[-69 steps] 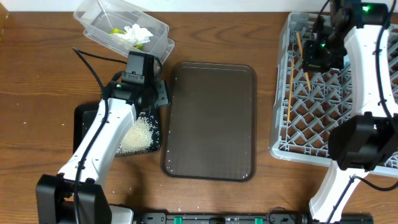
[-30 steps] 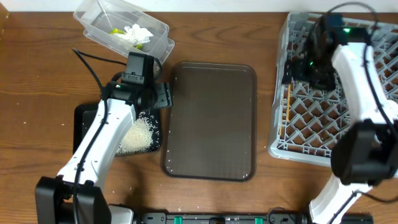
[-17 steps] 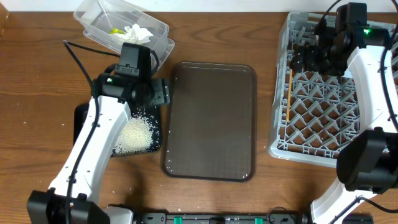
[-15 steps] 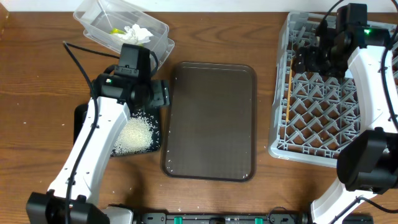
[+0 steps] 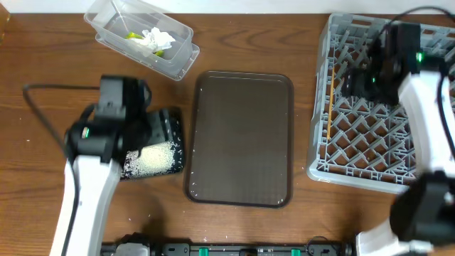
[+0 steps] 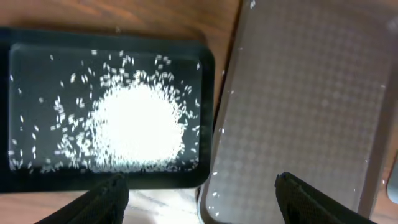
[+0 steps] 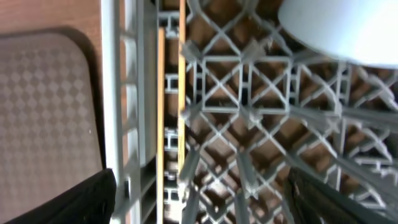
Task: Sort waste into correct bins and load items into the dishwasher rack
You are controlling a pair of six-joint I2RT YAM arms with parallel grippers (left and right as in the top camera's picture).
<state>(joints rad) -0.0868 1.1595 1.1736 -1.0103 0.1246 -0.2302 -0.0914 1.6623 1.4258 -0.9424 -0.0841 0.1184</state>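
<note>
My left gripper (image 6: pixel 200 208) hangs open and empty above the gap between the black tray (image 6: pixel 208 68) and the brown tray. In the black tray (image 5: pixel 173 117) lies a heap of white rice (image 6: pixel 134 124) (image 5: pixel 155 158). The clear tub (image 5: pixel 114 16) at the back left holds a white tissue (image 5: pixel 153 37) and a yellow-green wrapper (image 5: pixel 132 35). Over the grey rack (image 5: pixel 370 160) (image 7: pixel 127 93) my right gripper (image 7: pixel 202 199) (image 5: pixel 355 80) is open and empty. The chopsticks (image 7: pixel 160 106) (image 5: pixel 330 117) lie along the rack's left edge. A white bowl (image 7: pixel 348 28) shows at the top right of the right wrist view.
The brown serving tray (image 5: pixel 242 139) (image 6: pixel 305 106) lies in the middle, between the black tray and the rack, with a few stray grains on it. Loose grains dot the wood near the front left (image 5: pixel 149 212). A cable (image 5: pixel 53 87) trails from the left arm.
My left arm has pulled back toward the front left, away from the clear tub. My right arm has shifted slightly over the rack's back part.
</note>
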